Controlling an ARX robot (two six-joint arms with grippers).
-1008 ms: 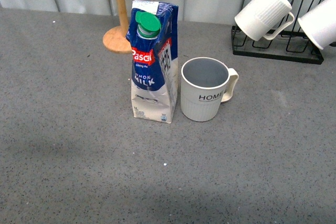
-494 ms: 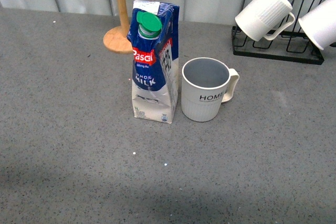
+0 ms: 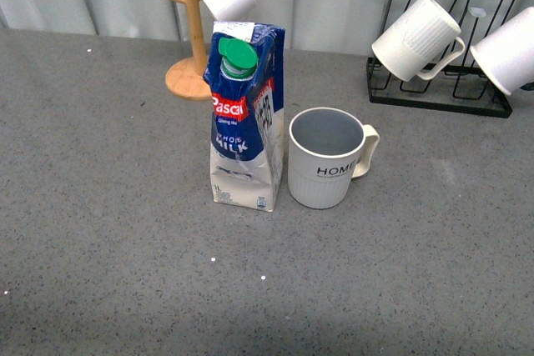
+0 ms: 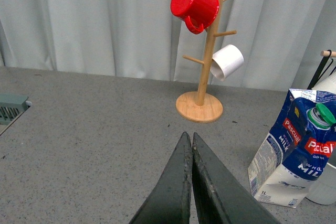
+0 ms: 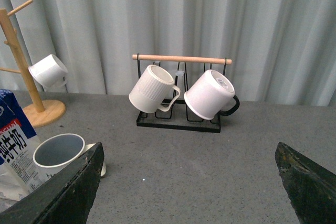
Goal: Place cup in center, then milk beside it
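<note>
A wooden mug tree (image 3: 190, 39) and a black rack (image 3: 438, 89) of white mugs stand at the frame's top, behind the milk (image 3: 244, 118) and cup (image 3: 325, 157), side by side mid-desk (image 3: 100, 206). The left gripper (image 4: 189, 145), clenched empty, sits well apart at the milk's left; the right gripper (image 5: 189, 182), spread wide, is near the cup, holding nothing.

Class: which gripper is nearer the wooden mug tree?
Left. The shut left gripper points toward the wooden mug tree, table between them. The open right gripper faces the black mug rack, tree off aside.

From the front view we look down on the grey speckled table (image 3: 100, 206). Both wrist views look low across it toward the pale curtain (image 4: 79, 19). All three share the tall blue-and-white milk carton (image 3: 244, 118) and wooden mug tree (image 4: 202, 77).
</note>
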